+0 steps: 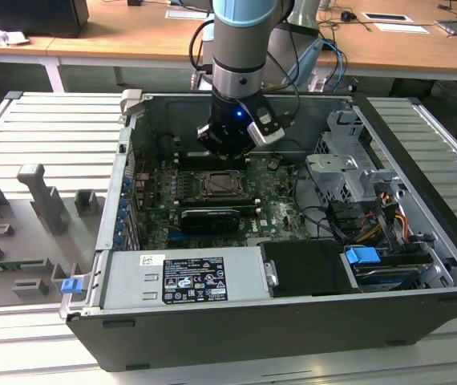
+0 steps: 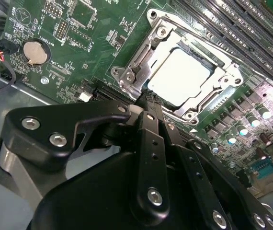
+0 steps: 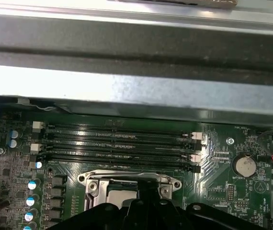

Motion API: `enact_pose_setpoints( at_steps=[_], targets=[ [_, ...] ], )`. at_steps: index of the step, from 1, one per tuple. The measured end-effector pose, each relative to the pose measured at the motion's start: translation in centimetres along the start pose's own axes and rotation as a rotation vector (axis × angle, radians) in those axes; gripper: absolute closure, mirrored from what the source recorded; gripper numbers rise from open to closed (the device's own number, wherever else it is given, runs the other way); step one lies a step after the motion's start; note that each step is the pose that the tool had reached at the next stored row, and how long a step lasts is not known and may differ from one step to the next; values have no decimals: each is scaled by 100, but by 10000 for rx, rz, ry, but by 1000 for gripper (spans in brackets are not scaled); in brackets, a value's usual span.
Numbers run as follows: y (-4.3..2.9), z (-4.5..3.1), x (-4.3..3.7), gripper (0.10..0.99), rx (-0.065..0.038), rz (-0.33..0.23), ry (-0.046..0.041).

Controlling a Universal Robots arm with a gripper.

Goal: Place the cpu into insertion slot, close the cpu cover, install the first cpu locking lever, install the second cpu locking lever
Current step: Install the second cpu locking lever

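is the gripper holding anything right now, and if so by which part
Nothing is held. The gripper is closed with nothing between its tips, at the edge of the cpu cover; the cpu already sits in the socket.

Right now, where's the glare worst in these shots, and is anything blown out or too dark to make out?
In the second wrist view the cpu top is washed nearly white by glare; the gripper body is a dark mass in front. In the first wrist view the case wall carries a bright reflective band. In the exterior view the insertion slot sits in shade under the arm.
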State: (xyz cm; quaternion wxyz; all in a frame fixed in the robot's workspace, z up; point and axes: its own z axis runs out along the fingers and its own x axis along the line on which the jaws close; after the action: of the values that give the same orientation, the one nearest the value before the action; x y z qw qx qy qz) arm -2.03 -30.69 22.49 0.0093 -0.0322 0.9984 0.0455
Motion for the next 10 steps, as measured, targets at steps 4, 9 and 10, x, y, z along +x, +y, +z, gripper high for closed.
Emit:
enact_pose_setpoints(
  at_steps=[4, 9, 10],
  targets=[
    [-3, -11, 0, 980, 2, 0, 1],
    [-9, -57, 0, 980, 0, -2, 0],
    [-19, -58, 2, 980, 0, -1, 0]
  ],
)
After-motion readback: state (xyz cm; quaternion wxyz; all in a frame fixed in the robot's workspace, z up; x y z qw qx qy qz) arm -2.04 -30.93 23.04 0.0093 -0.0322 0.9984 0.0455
